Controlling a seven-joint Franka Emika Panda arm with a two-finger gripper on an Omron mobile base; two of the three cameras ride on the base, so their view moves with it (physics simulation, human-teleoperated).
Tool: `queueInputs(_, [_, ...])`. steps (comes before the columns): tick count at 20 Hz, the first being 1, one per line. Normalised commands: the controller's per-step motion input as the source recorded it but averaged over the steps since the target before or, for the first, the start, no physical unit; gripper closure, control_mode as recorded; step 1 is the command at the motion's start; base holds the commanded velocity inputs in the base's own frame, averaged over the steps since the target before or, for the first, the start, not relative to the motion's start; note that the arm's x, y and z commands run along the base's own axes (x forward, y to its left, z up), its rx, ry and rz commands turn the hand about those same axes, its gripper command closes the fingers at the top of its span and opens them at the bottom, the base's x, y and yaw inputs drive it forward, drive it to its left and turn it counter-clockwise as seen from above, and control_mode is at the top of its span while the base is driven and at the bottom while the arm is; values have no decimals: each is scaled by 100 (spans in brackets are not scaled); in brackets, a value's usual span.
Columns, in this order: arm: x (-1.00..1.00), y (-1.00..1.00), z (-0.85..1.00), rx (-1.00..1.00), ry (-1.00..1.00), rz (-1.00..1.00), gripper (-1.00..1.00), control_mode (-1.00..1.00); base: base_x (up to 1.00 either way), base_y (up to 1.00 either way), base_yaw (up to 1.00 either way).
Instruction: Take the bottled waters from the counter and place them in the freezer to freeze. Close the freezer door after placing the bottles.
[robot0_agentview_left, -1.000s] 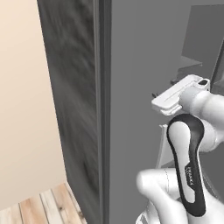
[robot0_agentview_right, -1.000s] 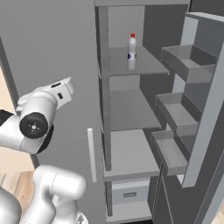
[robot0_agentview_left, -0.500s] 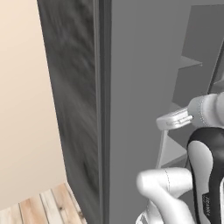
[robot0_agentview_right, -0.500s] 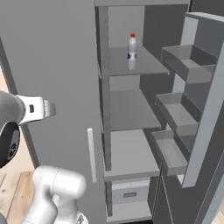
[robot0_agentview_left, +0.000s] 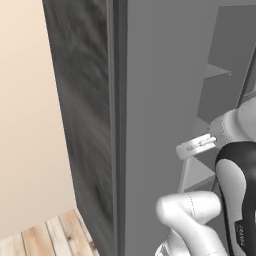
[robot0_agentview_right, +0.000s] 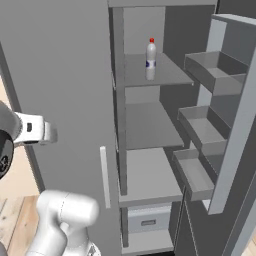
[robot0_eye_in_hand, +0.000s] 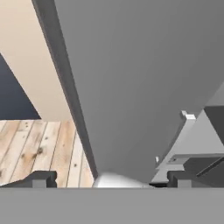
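The freezer (robot0_agentview_right: 150, 125) stands open, its grey shelves exposed. One bottled water (robot0_agentview_right: 151, 59), clear-whitish with a red cap and dark blue label, stands upright on the top shelf (robot0_agentview_right: 165, 72), toward its front and apart from the walls. Right of that bottle, the freezer door (robot0_agentview_right: 225, 140) is swung out, its three bins (robot0_agentview_right: 212, 72) facing the shelves. Left of the bottle is the plain grey door (robot0_agentview_right: 60, 90) with its vertical handle (robot0_agentview_right: 104, 176).

The claw (robot0_eye_in_hand: 109, 178) hangs in front of the plain door's face, well away from the bottle. Its two dark fingertips (robot0_eye_in_hand: 38, 178) are spread wide with nothing between them; beyond them lie the grey door panel and the wood floor (robot0_eye_in_hand: 39, 146). In the right base view the hand (robot0_agentview_right: 32, 129) shows at the far left, level with the middle shelf.

Judged step: leaving the compartment, with one bottle stowed and the door not yet shut. To do it well, the arm should swing clear of the plain door's edge and handle before the base drives. For a return with a second bottle, space remains beside the red-capped bottle. Door closure is best made by pushing the outer face of the swung-out door, away from the bins.
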Motion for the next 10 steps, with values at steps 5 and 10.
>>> queueInputs(5, [0, 0, 0, 0, 0, 0, -100, 100, -100, 61, -24])
queueInputs(10, [0, 0, 0, 0, 0, 0, -100, 100, -100, 30, -66])
